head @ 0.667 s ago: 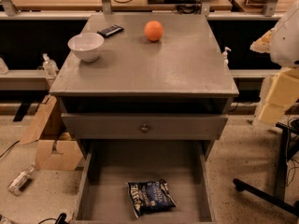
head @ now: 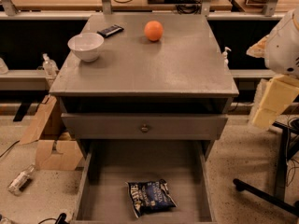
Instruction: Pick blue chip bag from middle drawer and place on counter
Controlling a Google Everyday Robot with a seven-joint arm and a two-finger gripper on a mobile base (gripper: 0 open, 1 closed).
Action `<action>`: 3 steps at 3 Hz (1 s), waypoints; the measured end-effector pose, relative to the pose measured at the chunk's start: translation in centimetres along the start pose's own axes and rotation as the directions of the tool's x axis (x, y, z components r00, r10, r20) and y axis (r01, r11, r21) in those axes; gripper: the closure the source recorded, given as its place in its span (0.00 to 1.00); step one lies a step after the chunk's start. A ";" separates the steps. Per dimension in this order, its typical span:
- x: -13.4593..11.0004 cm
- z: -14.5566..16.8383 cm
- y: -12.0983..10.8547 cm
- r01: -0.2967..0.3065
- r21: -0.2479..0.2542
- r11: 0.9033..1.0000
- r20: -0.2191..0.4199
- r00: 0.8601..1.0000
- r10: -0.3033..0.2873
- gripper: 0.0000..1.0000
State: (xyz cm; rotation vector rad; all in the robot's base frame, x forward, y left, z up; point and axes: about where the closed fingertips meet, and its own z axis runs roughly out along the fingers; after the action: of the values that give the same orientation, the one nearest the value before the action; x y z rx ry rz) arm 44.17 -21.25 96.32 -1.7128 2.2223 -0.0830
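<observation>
The blue chip bag (head: 150, 197) lies flat on the grey floor of the open middle drawer (head: 96, 190), near its front and centre. The grey counter (head: 154, 69) is above it, the top of the cabinet. My gripper (head: 273, 101) shows as cream parts under a white arm shell (head: 285, 41) at the right edge. It is well right of the cabinet, well above counter height, far from the bag and holding nothing I can see.
On the counter stand a white bowl (head: 86, 45), an orange (head: 153, 31) and a flat black wrapper (head: 110, 30). A closed drawer front with a knob (head: 145, 128) sits above the open drawer. Cardboard (head: 51, 143) and a bottle (head: 19, 179) lie on the floor at left; a black stand base (head: 271, 195) is at right.
</observation>
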 end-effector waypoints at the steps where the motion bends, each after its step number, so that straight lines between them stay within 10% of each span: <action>1: 0.0 4.2 2.1 0.004 -0.045 0.999 0.077 0.997 -0.001 0.00; 3: 4.0 20.1 9.6 0.016 -0.132 0.991 0.189 0.982 0.009 0.00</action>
State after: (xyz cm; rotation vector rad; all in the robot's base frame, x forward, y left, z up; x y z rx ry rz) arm 40.26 -19.29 74.13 -1.7136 2.1264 0.2236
